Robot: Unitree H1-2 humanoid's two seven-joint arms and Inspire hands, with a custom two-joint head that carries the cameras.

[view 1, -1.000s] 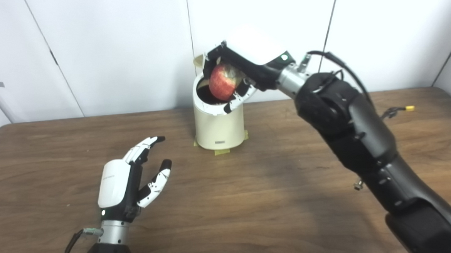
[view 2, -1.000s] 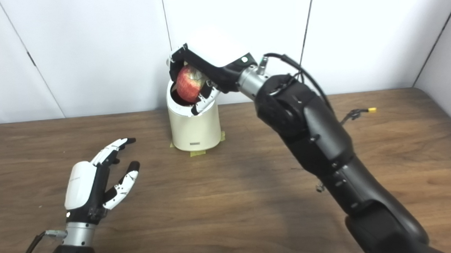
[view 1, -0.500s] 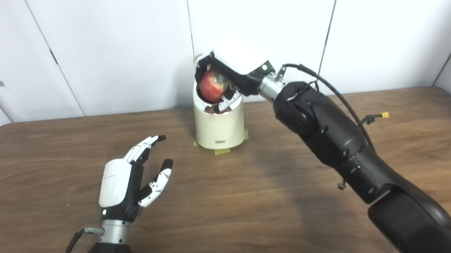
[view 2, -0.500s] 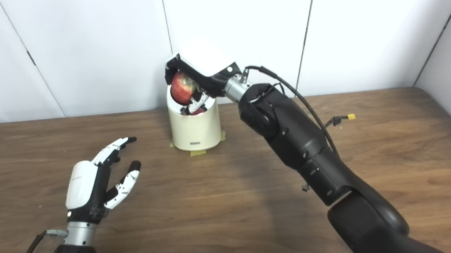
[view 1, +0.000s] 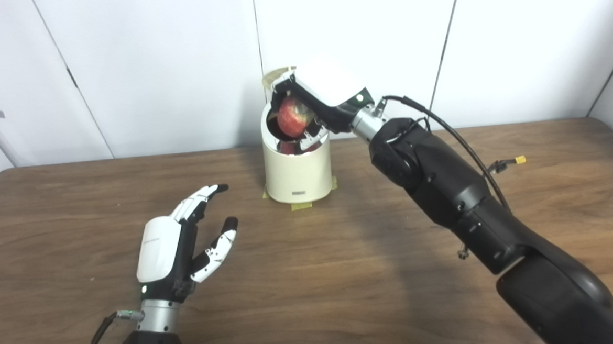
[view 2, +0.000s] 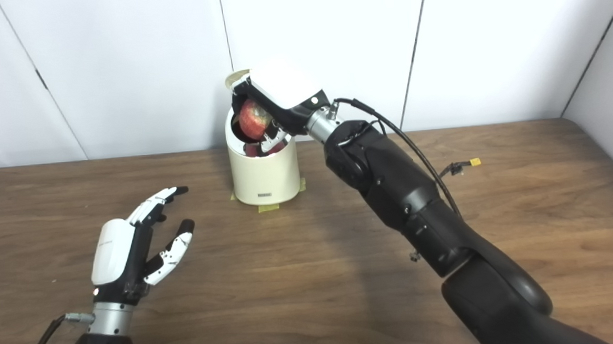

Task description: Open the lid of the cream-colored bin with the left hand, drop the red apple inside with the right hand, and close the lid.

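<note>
The cream-colored bin (view 1: pixel 297 175) stands at the back middle of the table, its lid (view 1: pixel 276 77) tipped up behind the opening. My right hand (view 1: pixel 322 95) reaches over the bin's mouth, shut on the red apple (view 1: pixel 293 117), which hangs just above the dark opening. Something red (view 1: pixel 294 147) shows inside the bin below the apple. My left hand (view 1: pixel 176 248) rests low over the table at the front left, open, fingers spread and holding nothing, well apart from the bin.
Yellow tape tabs (view 1: pixel 301 206) hold the bin's base to the wooden table (view 1: pixel 343 275). A loose cable with a yellow plug (view 1: pixel 519 159) hangs off my right arm. White wall panels stand close behind the bin.
My right hand has carried the apple left and down, from above the bin's right rim to right over its opening. The left hand has barely moved.
</note>
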